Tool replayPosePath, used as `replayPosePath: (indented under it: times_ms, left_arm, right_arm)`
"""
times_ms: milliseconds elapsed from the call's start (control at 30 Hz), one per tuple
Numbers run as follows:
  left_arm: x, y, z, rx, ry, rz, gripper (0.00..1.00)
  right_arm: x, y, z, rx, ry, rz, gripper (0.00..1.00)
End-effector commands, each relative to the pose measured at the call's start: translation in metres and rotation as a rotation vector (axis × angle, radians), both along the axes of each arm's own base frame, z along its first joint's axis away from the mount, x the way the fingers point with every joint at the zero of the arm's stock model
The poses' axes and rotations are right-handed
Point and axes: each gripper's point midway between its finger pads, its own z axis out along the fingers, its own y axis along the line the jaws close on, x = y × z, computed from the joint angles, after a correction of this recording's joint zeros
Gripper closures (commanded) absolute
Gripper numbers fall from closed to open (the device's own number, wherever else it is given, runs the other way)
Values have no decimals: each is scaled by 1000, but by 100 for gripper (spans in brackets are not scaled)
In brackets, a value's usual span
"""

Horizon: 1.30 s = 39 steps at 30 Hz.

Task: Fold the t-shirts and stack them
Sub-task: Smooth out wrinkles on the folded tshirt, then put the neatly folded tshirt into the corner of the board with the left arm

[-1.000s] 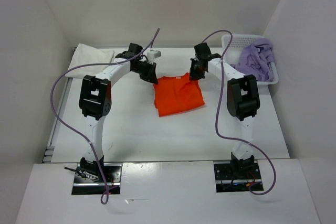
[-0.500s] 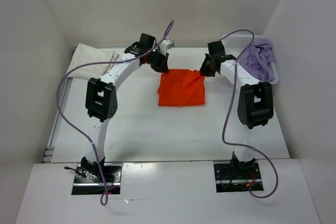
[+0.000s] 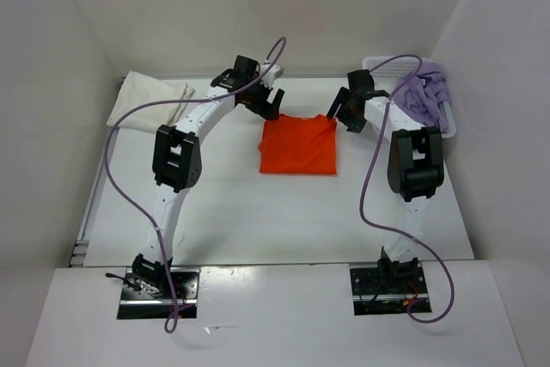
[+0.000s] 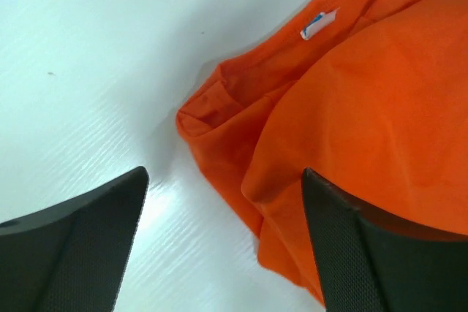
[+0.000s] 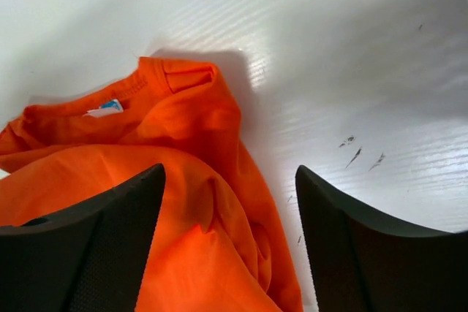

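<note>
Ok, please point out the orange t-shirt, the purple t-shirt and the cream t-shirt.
orange t-shirt (image 3: 298, 148), top view, middle of the folded cloth.
purple t-shirt (image 3: 424, 96), top view, middle of the bunched cloth.
cream t-shirt (image 3: 150, 92), top view, middle of the flat cloth.

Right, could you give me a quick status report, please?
Left tool and right tool open, at the far corners. Orange t-shirt folded, lying flat. Nothing in the way.

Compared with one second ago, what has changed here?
Both arms pulled the bright orange cloth t-shirt slightly toward the far side and squared it, then the left gripper and right gripper opened and let go of its far corners. The cream-white t-shirt and the lavender t-shirt in the white plastic basket stayed put.
</note>
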Motion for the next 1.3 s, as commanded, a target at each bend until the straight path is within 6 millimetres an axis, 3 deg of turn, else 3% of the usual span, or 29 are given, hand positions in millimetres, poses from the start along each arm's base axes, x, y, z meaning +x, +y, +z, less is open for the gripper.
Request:
replayPosePath:
  times_ms: [0,100,133,167,233,300,333,600,700,833,933,1000,1100,1200,1267]
  left_arm:
    - [0,9,61,-52,-89,54,0]
    - [-31,7,70,-103,-52,5,0]
    - [-42,6,76,-123,-37,-4,0]
    - [-57,6,51,-123,41,-14,0]
    - [-78,-2,41,-175,125,-63,0]
    - [-93,3,11,-182,231,-47,0]
    - [-95,3,2,-182,248,-39,0]
    - [-95,15,-51,-103,357,70,0]
    - [-97,6,-58,-140,391,34,0]
    - [-112,-5,-82,-155,490,-4,0]
    - [-129,-13,-89,-190,553,-47,18]
    - [-137,-18,-89,-202,571,-68,36]
    - [-142,-21,-94,-193,589,-73,49]
    - [-141,-22,-97,-199,599,-60,84]
    - [-138,-24,-92,-209,585,-55,100]
  right_arm:
    - [23,2,46,-1,-135,44,22]
    - [12,4,71,14,-200,63,16]
    - [0,2,62,12,-174,63,16]
    - [-4,2,75,15,-207,63,16]
    - [-16,3,60,13,-170,89,17]
    - [-27,1,57,6,-153,96,18]
    - [-32,0,51,4,-132,96,18]
    - [-48,-2,65,6,-158,96,18]
    - [-52,-4,64,-7,-150,98,18]
    - [-56,-8,73,-21,-160,86,18]
    - [-54,-13,91,-44,-198,74,19]
    - [-54,-17,98,-65,-212,66,19]
    - [-54,-21,104,-87,-222,58,19]
    - [-55,-24,117,-93,-247,49,19]
    - [-54,-28,125,-114,-268,39,19]
